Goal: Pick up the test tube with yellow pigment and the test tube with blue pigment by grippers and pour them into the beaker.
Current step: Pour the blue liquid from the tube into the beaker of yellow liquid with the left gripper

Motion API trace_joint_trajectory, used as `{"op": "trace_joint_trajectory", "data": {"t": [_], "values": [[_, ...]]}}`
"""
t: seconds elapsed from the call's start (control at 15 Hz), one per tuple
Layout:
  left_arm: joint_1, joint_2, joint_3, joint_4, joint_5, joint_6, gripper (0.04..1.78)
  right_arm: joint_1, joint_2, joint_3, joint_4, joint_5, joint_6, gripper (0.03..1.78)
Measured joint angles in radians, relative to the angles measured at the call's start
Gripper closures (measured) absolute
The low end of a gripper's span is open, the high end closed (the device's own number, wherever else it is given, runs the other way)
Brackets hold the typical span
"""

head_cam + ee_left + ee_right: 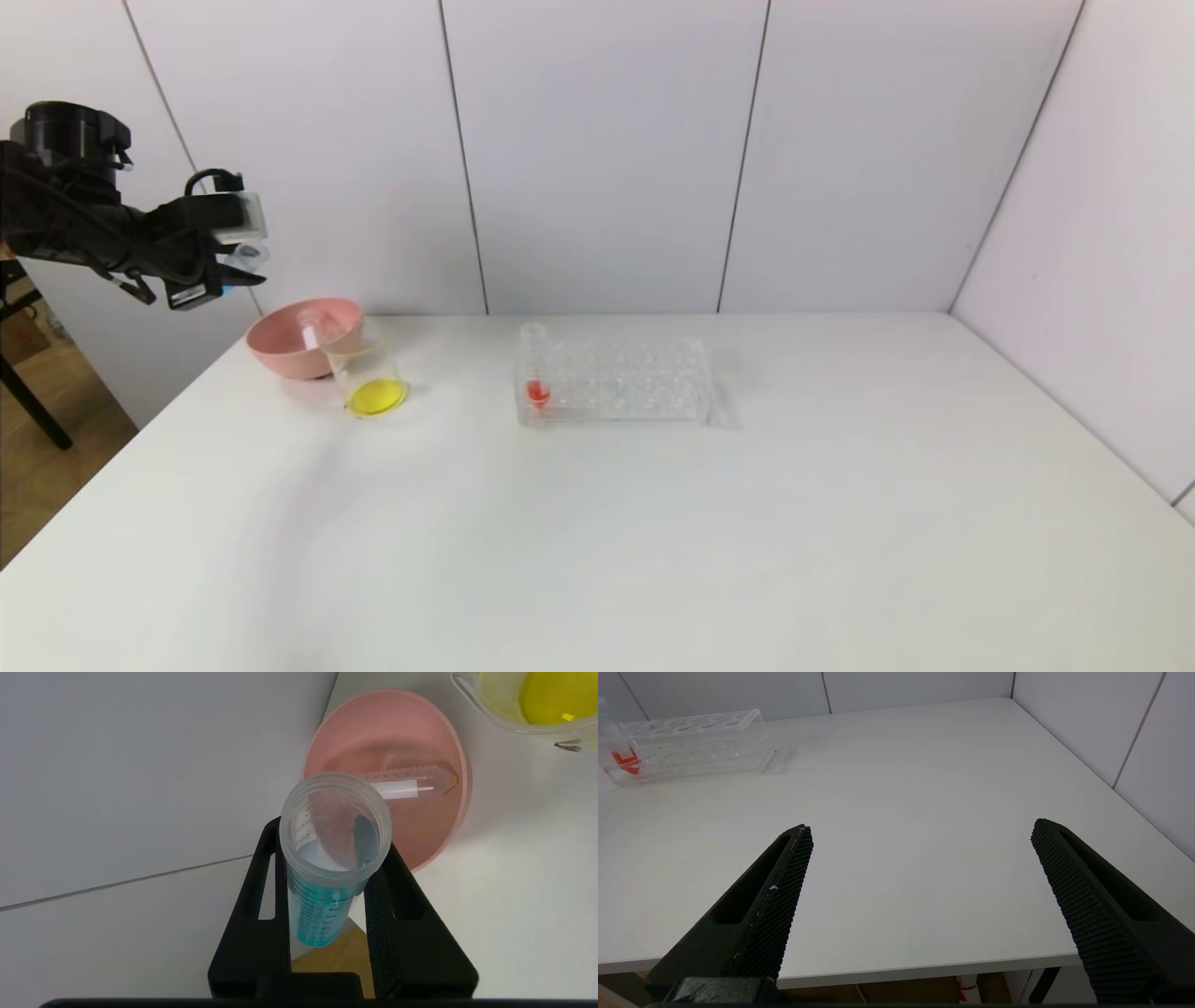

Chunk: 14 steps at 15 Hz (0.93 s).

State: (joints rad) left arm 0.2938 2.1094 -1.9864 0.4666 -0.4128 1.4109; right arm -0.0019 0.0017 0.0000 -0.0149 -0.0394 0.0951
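White table: beaker holds yellow, its emptied tube lies in the pink bowl; my left gripper clamps the blue-pigment tube aloft beside the bowl, unpoured; right gripper wide, idle.

Left arm is up high at the far left, reaching in from off the edge of the bench with the wrist roughly level, and the left hand is clamped on the test tube with blue pigment, one black finger pressed on each side of it. Right arm isn't in the head view at all, it's hanging back near the front edge of the bench, angled down a bit. The right hand just sits there with its fingers spread wide and nothing between them.
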Motion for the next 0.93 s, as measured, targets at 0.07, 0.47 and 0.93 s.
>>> {"op": "trace_joint_trajectory", "data": {"t": [0.07,0.47,0.93], "values": [[-0.007,0.001,0.0,0.002,0.027,0.009,1.36,0.0,0.0,0.0,0.0,0.0,0.0,0.1],[-0.04,0.008,0.0,0.044,0.125,0.041,1.36,0.0,0.0,0.0,0.0,0.0,0.0,0.1],[-0.088,0.008,0.0,0.053,0.217,0.09,1.36,0.0,0.0,0.0,0.0,0.0,0.0,0.1]]}}
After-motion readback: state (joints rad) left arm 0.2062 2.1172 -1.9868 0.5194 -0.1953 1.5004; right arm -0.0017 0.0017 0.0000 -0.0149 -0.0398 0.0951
